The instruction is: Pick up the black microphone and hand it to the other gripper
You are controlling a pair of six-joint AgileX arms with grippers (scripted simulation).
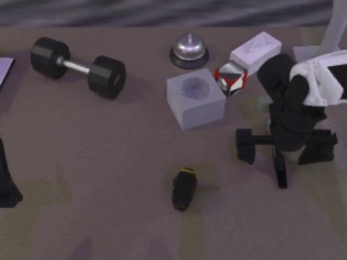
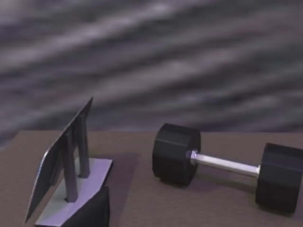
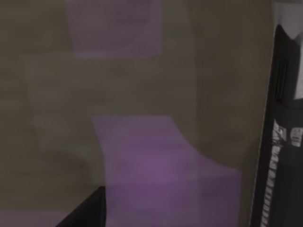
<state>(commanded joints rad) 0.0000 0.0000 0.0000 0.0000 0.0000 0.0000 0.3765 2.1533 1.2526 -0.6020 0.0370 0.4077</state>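
Observation:
The black microphone [image 1: 281,172] lies on the table at the right. Only the thin end of its handle shows, sticking out toward the front edge from under my right arm, which hides the rest. My right gripper [image 1: 282,147] hangs over it, open, with one finger [image 1: 245,146] on each side of the handle and a wide gap between them. Blurred table, purple patches, a dark finger [image 3: 90,210] and a black object with white markings fill the right wrist view. My left gripper [image 1: 6,184], the other gripper, is parked at the left edge, far from the microphone.
A black dumbbell [image 1: 77,67] [image 2: 227,165] lies at the back left, near a slanted stand [image 2: 66,161]. At the back middle are a silver bell [image 1: 189,50], a lavender block [image 1: 195,98], a red-white cube [image 1: 231,77] and a white box [image 1: 255,49]. A stubby yellow-banded object [image 1: 184,188] lies front centre.

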